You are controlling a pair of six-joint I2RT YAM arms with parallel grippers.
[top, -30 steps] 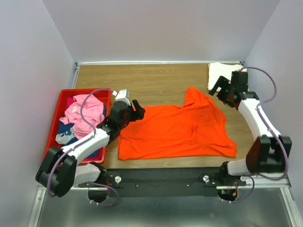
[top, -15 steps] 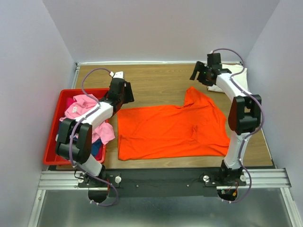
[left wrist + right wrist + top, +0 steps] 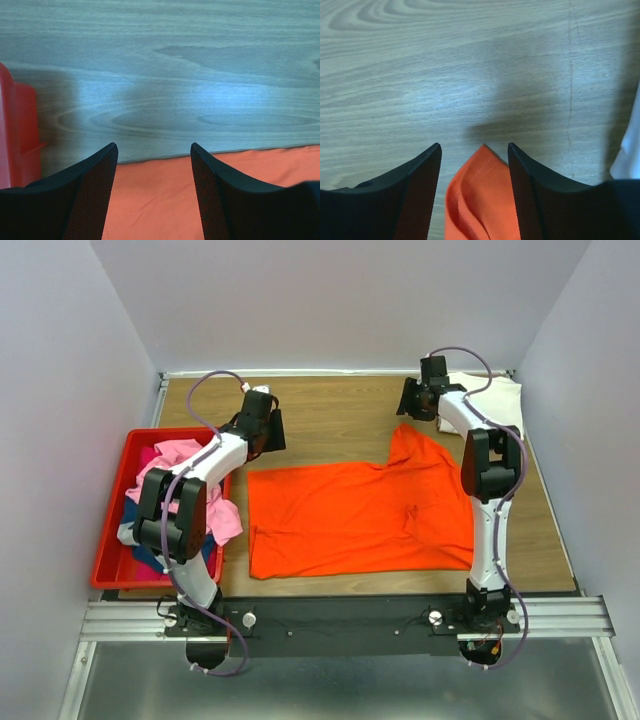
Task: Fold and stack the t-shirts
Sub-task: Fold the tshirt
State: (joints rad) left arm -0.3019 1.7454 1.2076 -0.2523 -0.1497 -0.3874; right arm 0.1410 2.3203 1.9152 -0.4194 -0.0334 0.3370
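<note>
A bright orange t-shirt lies spread flat across the middle of the table. My left gripper hovers at its far left corner, open. In the left wrist view the shirt's far edge runs between the fingers of the left gripper. My right gripper is at the shirt's far right tip, open. There a pointed orange corner sits between the two fingers of the right gripper, not pinched. A cream-white t-shirt lies folded at the back right. Pink and dark blue t-shirts lie bunched in the bin.
A red plastic bin stands at the left edge of the table, and its wall shows beside my left fingers. White cloth shows at the right edge of the right wrist view. Bare wood lies beyond the shirt.
The left arm has shifted a little back and to the left, and the right has swung away to the shirt's far edge from the white t-shirt. The right jaws have narrowed around the orange corner.
</note>
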